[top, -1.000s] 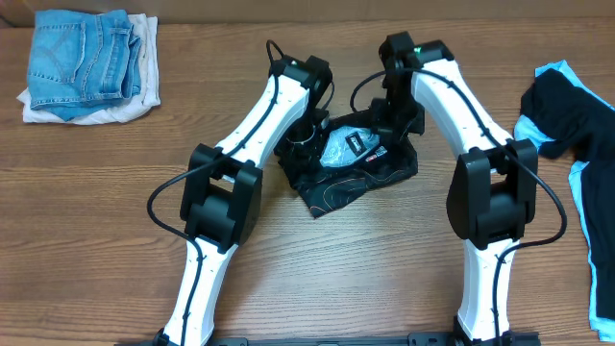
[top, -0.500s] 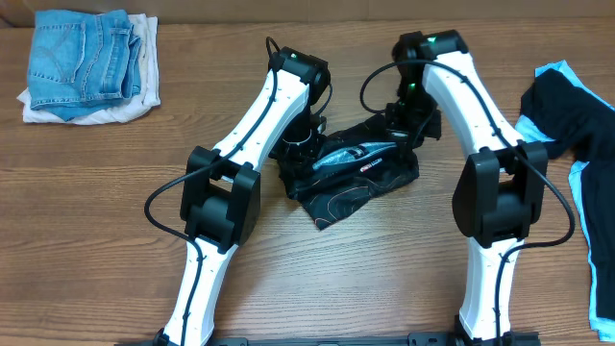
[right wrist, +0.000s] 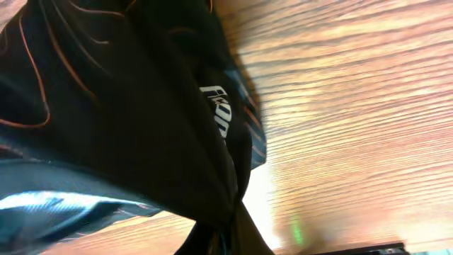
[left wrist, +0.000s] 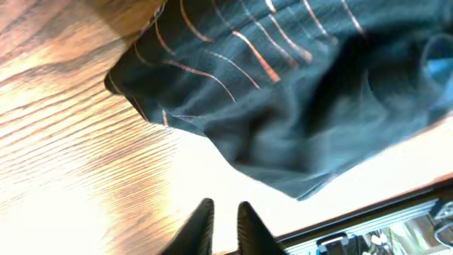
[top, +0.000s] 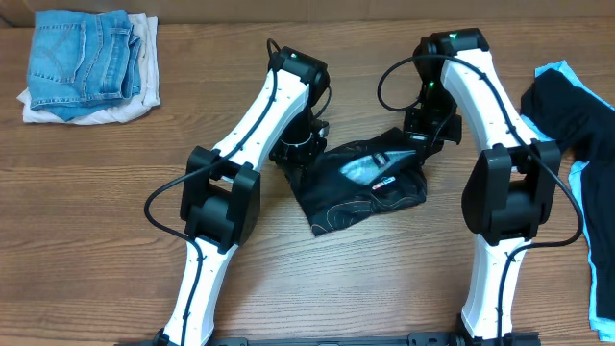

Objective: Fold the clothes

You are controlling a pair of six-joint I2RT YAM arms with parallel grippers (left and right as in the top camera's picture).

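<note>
Right gripper (right wrist: pixel 226 239): clamped on black jersey (top: pixel 360 178) edge, likely to draw it flat.
Left gripper (left wrist: pixel 225 225): narrowly parted, empty (cloth just beyond).

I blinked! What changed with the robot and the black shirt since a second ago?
The right gripper, shut on the black shirt, pulled it to the robot's right, spreading it wider. The left gripper seems to have let go; its fingers stand apart, off the cloth. The jeans and the black-and-blue garment stayed put.
</note>
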